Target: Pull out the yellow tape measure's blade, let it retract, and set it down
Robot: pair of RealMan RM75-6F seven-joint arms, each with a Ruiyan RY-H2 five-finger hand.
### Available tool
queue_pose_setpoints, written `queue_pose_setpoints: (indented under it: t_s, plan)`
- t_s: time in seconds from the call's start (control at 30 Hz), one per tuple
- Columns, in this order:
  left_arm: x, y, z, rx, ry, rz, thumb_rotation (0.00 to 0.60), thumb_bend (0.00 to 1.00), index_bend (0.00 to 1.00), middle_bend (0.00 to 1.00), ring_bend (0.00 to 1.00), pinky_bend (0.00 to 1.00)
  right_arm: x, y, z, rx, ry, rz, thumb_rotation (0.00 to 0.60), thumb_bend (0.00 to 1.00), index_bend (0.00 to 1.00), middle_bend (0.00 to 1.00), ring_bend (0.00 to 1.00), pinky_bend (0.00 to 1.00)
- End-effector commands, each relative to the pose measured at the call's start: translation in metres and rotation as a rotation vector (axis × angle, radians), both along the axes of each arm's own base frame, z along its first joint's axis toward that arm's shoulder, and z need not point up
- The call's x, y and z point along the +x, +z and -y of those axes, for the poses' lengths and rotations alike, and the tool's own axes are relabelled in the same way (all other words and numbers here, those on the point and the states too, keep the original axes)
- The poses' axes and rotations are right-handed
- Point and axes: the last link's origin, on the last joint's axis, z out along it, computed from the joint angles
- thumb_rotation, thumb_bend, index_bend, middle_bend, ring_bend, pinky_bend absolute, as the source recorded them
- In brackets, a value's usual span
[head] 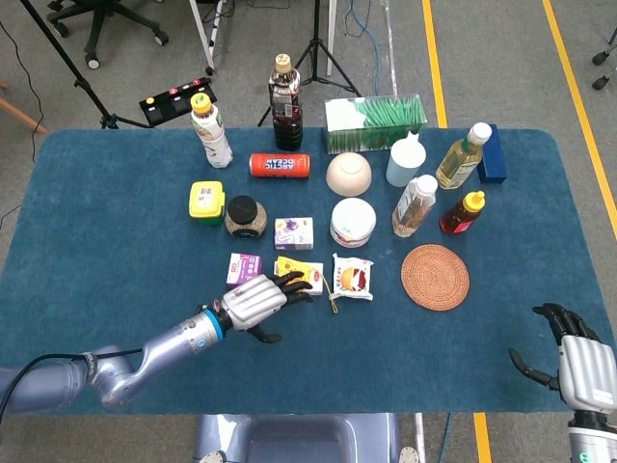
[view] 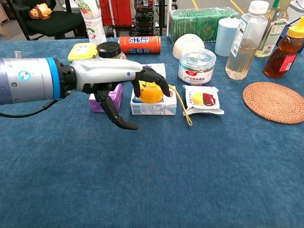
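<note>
Yellow tape measure [view: 150, 91] is sitting on top of a small white carton [view: 153, 107], right under the fingertips of the left robot hand [view: 124, 81]. That robot hand is reaching in from the left with its dark fingers [view: 157, 80] arching over the top of the tape measure and touching it, while the thumb [view: 118, 117] is pointing down toward the blue table [view: 156, 175], apart from the case; it is gripping nothing and its fingers are spread. A thin yellow strap [view: 184, 110] is trailing from the tape measure down onto the table, just past the fingertips. A purple box [view: 108, 97] is lying behind the palm, partly hidden by it. Beyond the fingertips a snack packet [view: 203, 99] is lying flat, with a clear lidded jar [view: 196, 66] behind it and a round woven coaster [view: 274, 101] further off to that side. An orange can [view: 139, 44] is lying on its side further back from the robot hand.

In the head view the right robot hand [head: 576, 357] is held above the near right corner of the table, well apart from the tape measure, holding nothing, with its fingers loosely apart
</note>
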Motion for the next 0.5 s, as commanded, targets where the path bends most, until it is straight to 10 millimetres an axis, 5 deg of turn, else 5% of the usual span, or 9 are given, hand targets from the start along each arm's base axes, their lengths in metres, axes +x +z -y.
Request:
queue_pose_setpoints:
  t_s: [0.03,0.3,0.5]
  plan:
    - [0.006,-0.003,-0.001,-0.002,-0.003,0.010,0.569,0.21,0.17,0.13,0.01,0.19,0.000,0.000,0.000,-0.001,-0.002,0.001,0.406,0.28,0.24,0.23,0.22,0.34]
    - [0.023,-0.008,-0.003,-0.005,-0.014,0.040,0.573,0.21,0.17,0.13,0.01,0.19,0.000,0.003,-0.002,-0.008,-0.003,0.000,0.409,0.28,0.24,0.23,0.22,0.34]
    - [0.012,0.014,0.003,0.030,-0.024,0.045,0.578,0.21,0.17,0.13,0.01,0.19,0.002,0.003,0.001,0.001,0.007,-0.002,0.405,0.28,0.24,0.23,0.22,0.34]
